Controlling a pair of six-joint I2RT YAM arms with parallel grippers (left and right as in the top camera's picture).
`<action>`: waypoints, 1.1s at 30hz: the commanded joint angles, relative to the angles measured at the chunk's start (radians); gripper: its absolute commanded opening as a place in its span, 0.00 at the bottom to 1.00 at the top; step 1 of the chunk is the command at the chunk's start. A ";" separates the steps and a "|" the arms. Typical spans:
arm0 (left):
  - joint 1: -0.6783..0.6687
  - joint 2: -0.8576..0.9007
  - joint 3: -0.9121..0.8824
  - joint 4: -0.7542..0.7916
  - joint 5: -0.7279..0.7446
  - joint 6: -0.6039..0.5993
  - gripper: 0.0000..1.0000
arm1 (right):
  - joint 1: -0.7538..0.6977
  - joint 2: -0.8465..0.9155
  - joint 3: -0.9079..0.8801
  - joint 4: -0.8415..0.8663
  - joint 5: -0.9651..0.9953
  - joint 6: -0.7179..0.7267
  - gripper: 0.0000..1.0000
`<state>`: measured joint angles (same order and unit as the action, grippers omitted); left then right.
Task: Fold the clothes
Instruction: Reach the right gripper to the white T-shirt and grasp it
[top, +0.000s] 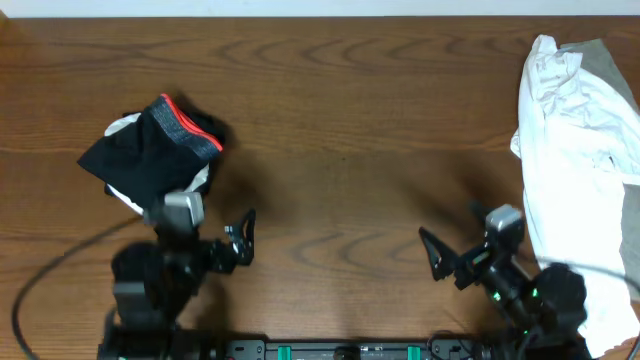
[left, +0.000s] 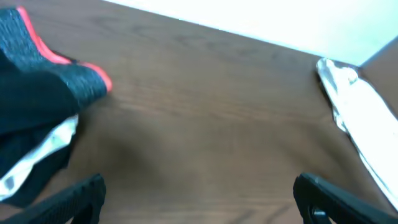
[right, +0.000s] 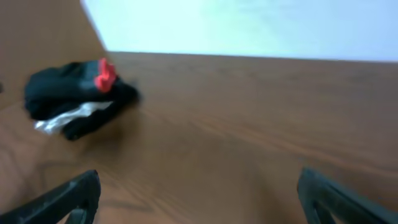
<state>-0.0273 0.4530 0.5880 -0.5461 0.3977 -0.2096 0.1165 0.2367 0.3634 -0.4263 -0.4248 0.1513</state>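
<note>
The black garment (top: 150, 155) with a red-edged grey waistband lies bunched at the left, with a bit of white cloth showing under it. It also shows in the left wrist view (left: 31, 106) and the right wrist view (right: 68, 93). The white T-shirt (top: 580, 160) lies crumpled along the right edge and shows in the left wrist view (left: 351, 102); no lettering shows. A khaki-grey garment (top: 606, 58) peeks out beneath it at the far right. My left gripper (top: 245, 240) (left: 199, 193) is open and empty just right of the black garment. My right gripper (top: 437, 255) (right: 199, 196) is open and empty left of the T-shirt.
The wooden table (top: 340, 130) stretches between the two piles. A dark cable (top: 40, 270) loops at the front left. The T-shirt lies on the table near my right arm.
</note>
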 joint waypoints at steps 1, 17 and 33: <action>0.003 0.219 0.169 -0.069 0.013 -0.009 0.98 | 0.006 0.190 0.169 -0.128 0.171 0.013 0.99; 0.003 0.763 0.645 -0.340 0.037 0.025 0.98 | -0.103 1.065 0.932 -0.594 0.182 0.065 0.96; 0.003 0.762 0.645 -0.415 0.037 0.082 0.98 | -0.538 1.757 1.492 -0.546 0.264 0.153 0.80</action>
<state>-0.0273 1.2186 1.2140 -0.9554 0.4206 -0.1490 -0.4007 1.9305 1.8076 -0.9951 -0.1722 0.2718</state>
